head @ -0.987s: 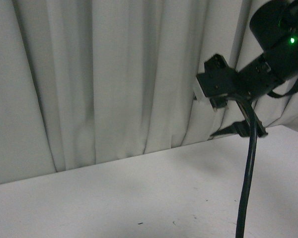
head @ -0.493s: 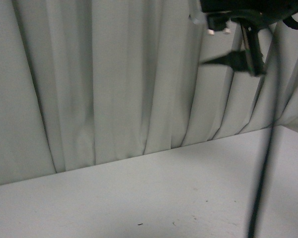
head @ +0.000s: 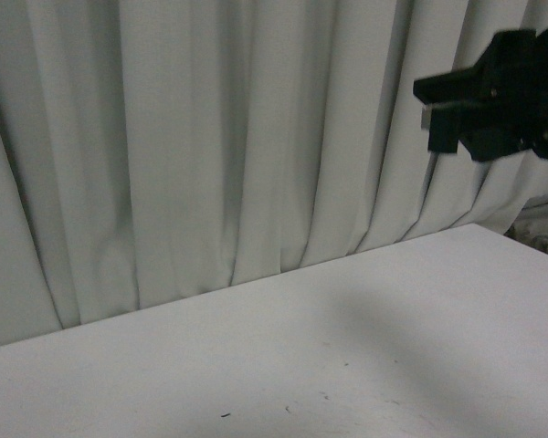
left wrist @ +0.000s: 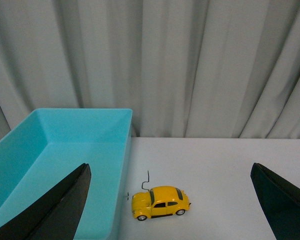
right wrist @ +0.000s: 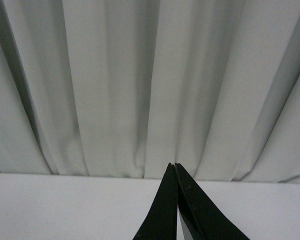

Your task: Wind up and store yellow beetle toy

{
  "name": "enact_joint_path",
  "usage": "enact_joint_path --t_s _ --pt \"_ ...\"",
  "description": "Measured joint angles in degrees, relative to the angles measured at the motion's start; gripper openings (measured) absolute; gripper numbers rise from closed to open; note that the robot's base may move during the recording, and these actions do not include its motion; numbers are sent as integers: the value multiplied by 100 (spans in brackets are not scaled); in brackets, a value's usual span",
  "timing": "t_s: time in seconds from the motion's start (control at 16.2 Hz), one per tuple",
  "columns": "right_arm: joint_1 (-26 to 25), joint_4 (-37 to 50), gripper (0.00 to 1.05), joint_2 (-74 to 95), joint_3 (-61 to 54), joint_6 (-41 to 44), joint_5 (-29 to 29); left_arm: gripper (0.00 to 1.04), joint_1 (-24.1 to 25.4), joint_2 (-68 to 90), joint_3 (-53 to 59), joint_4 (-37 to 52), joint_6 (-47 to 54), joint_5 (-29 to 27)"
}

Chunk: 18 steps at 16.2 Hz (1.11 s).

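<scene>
Yellow beetle toy (left wrist: pixel 160 202) beside blue bin (left wrist: pixel 90 127), left wrist view only, left pincer (left wrist: pixel 168 167) spread, right pincer (right wrist: pixel 174 166) closed

The front camera looks low across the white tabletop (head: pixel 256 365) to the curtain (head: pixel 210 137), while the wrist cameras peek out past the left gripper (left wrist: pixel 170 170) and the right gripper (right wrist: pixel 174 170), sitting just above that same tabletop, facing that curtain.

The little glossy yellow beetle toy (left wrist: pixel 160 202) sat upright on its wheels on the white table, just beside the blue bin.
</scene>
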State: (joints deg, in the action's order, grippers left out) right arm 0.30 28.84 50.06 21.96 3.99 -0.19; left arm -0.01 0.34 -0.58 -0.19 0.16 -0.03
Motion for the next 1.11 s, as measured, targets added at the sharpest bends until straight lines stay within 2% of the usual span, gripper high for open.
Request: enact_joint_path --t_s 0.43,1.11 --pt "2 15 2 -1228 -1364 -297 13 98 0 0 0 -2 0 0" --pt "2 -887 2 -2935 -2138 -313 9 98 0 0 0 -2 0 -2"
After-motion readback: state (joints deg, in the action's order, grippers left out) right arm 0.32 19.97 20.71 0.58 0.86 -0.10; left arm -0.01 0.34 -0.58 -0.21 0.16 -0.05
